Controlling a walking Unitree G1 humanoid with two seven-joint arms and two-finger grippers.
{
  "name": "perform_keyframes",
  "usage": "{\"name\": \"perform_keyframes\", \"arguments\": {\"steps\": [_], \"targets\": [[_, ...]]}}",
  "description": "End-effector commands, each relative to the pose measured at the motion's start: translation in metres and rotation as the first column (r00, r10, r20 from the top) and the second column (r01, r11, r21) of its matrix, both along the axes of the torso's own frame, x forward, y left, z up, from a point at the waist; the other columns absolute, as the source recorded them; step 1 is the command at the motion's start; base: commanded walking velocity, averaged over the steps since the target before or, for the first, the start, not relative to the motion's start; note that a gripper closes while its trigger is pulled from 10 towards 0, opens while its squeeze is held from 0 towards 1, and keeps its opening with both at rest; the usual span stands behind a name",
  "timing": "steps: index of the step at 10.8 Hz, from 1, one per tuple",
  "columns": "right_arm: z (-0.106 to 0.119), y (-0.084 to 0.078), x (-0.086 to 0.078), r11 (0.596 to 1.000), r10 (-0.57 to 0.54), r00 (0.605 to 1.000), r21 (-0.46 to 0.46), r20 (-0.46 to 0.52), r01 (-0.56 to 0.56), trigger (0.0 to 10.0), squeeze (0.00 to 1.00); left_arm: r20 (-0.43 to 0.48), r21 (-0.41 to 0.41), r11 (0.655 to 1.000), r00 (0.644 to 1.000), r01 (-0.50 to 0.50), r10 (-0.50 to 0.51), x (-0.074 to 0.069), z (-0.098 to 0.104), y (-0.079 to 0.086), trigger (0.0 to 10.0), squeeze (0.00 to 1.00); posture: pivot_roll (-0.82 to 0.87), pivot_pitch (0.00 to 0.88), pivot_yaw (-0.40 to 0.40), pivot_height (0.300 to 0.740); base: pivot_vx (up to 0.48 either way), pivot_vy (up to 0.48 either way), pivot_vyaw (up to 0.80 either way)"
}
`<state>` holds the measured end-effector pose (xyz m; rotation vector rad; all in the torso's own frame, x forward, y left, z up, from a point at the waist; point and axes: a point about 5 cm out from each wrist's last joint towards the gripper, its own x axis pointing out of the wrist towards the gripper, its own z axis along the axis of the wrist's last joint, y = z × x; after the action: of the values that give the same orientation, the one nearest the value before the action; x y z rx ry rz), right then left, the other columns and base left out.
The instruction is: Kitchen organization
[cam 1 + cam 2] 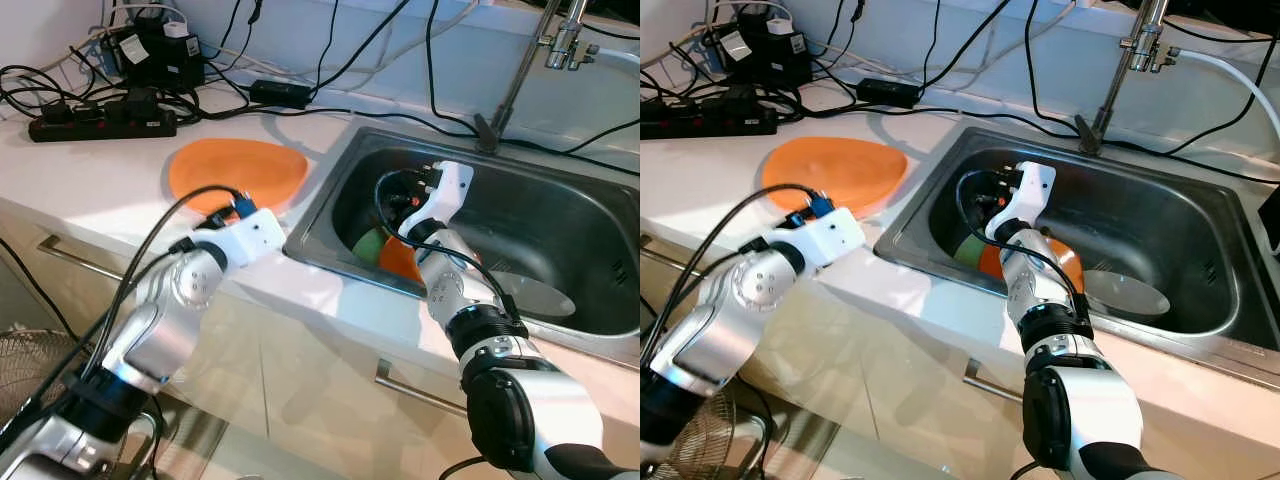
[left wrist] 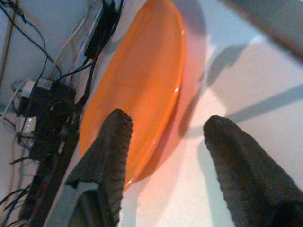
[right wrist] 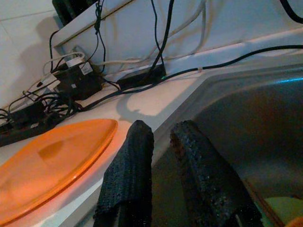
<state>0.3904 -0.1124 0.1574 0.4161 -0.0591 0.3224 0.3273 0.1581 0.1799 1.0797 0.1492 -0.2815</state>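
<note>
Orange plate [image 1: 238, 173] lies flat on the white counter [image 1: 90, 190], just beside the left rim of the steel sink [image 1: 560, 215] and in front of a tangle of cables and a black power strip [image 1: 100, 118]. The robot's left gripper [image 2: 165, 142] hovers at the plate's near edge with its two black fingers spread and nothing between them, one finger over the rim and the other over bare counter. The right gripper [image 3: 163, 156] is over the sink with its fingers nearly together and nothing visibly held; whether they are fully closed cannot be told. Below it in the basin sit more dishes, an orange one [image 1: 1065, 262], a green one [image 1: 368, 242] and a silver plate [image 1: 1125, 292], partly hidden by the arm. The step in hand appears to be sorting dishes between counter and sink. To take the counter plate cleanly, the left gripper would likely need to lower until one finger slips under the raised rim and the other closes on top, gripping well in from the edge, since a shallow glossy plate probably slides under a sideways push. Loose cables behind the plate look like the main snag risk.
</note>
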Motion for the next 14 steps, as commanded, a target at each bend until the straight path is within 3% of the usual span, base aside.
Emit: {"name": "perform_keyframes", "arguments": {"steps": [1,4,5,8,11,14], "targets": [[-0.001,-0.005,-0.001,1.0,-0.013,1.0,0.015,-0.001,0.013,10.0,0.0,0.008,0.036,0.999,1.0,-0.014,0.014,0.002,0.003,0.002,10.0,1.0,0.29,0.0,-0.049,0.74,0.0,0.0,0.0],[0.0,-0.006,-0.001,1.0,-0.01,1.0,0.025,-0.003,0.01,10.0,0.0,0.009,0.104,0.994,0.999,-0.041,0.041,0.009,0.003,0.005,10.0,1.0,0.28,0.0,-0.054,0.74,0.0,0.0,0.0],[0.0,-0.006,-0.001,1.0,-0.01,1.0,0.026,-0.003,0.01,10.0,0.0,0.014,0.115,0.992,0.999,-0.044,0.043,0.01,0.003,0.005,10.0,0.0,0.28,0.0,-0.054,0.74,0.0,0.0,0.0],[0.001,-0.008,0.0,1.0,-0.008,1.0,0.025,-0.005,0.008,10.0,0.0,-0.02,0.173,0.984,0.999,-0.039,0.043,0.017,-0.001,0.006,10.0,0.0,0.27,0.015,-0.062,0.74,0.0,0.0,0.0],[0.004,-0.006,0.001,0.999,-0.005,1.0,0.032,0.0,0.005,10.0,0.0,-0.024,0.29,0.954,0.996,-0.072,0.082,0.035,-0.005,0.016,10.0,0.0,0.26,0.022,-0.064,0.74,0.0,0.0,0.0],[0.002,-0.008,0.0,1.0,-0.009,1.0,0.029,-0.002,0.009,10.0,0.0,-0.041,0.319,0.943,0.993,-0.091,0.11,0.05,-0.015,0.024,10.0,0.0,0.25,0.026,-0.063,0.74,0.0,0.0,0.0]]}}
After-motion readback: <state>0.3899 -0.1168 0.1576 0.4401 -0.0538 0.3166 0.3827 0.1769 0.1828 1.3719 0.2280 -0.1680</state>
